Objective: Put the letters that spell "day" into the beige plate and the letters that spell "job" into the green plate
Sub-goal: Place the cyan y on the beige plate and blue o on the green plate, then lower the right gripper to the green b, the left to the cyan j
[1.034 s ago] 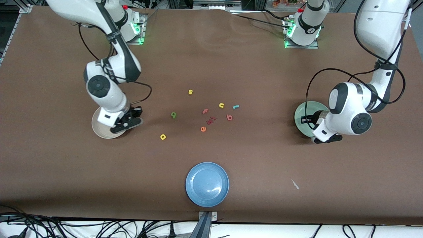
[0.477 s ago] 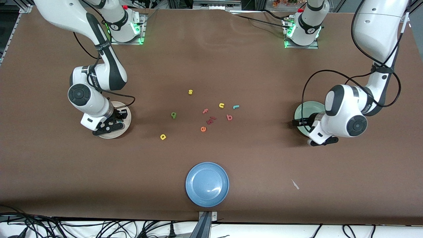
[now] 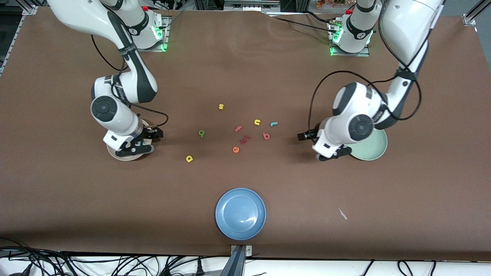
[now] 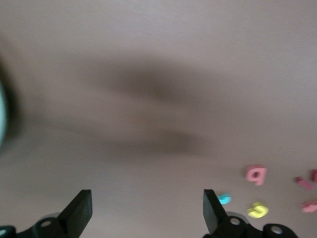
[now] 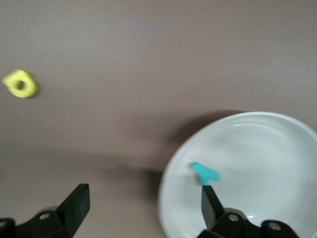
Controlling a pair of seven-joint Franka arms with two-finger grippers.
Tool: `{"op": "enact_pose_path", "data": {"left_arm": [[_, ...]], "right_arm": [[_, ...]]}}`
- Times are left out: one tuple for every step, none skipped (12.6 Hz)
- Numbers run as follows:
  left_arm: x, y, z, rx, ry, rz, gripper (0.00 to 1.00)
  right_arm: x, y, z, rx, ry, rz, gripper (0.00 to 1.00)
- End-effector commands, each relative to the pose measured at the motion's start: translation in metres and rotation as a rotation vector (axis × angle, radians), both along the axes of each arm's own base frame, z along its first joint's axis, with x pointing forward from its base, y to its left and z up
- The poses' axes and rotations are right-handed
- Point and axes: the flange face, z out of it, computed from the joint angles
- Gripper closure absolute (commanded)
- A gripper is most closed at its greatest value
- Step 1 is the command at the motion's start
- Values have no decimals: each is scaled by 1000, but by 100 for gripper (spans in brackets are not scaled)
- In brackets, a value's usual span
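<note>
Right gripper [image 3: 132, 147] over the beige plate [image 3: 111, 151], fingers [image 5: 77, 201] spread wide and empty, a teal "y" [image 5: 205, 173] lying in the plate beneath. Left gripper [image 3: 326, 149] over bare table just beside the green plate [image 3: 370, 147], jaws wide apart, nothing held. Mid-table, loose foam letters: yellow "a" [image 3: 189, 158] nearest the front camera, olive-green "d" [image 3: 201, 133], coral-red "b" [image 3: 266, 135], teal "j" [image 3: 274, 124] (with a yellow "n" [image 3: 257, 122] just beside it). Blue plate [image 3: 240, 213] near the front edge.
</note>
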Motion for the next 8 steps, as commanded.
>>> {"op": "enact_pose_path", "data": {"left_arm": [[-23,-46,-33,39,-3,78,6],[-32,-60,-45,45,-2,99,10],[-42,-73,-53,48,-5,112,19],[-51,-82,-61,53,-4,121,28],[-59,-92,-68,56,-4,123,28],[-66,-100,-77,61,1,131,28],[-71,-106,-86,61,0,143,31],[-73,-109,-93,62,4,144,33]], "right_arm": [[-4,45,4,28,6,-134,0],[-4,61,5,38,1,-178,0],[-7,73,3,42,4,-219,0],[-8,89,2,50,4,-265,0],[-9,103,-1,51,3,-320,0],[-11,120,-4,50,1,-373,0],[-15,137,-9,48,0,-414,0],[-17,150,-14,46,2,-455,0]]}}
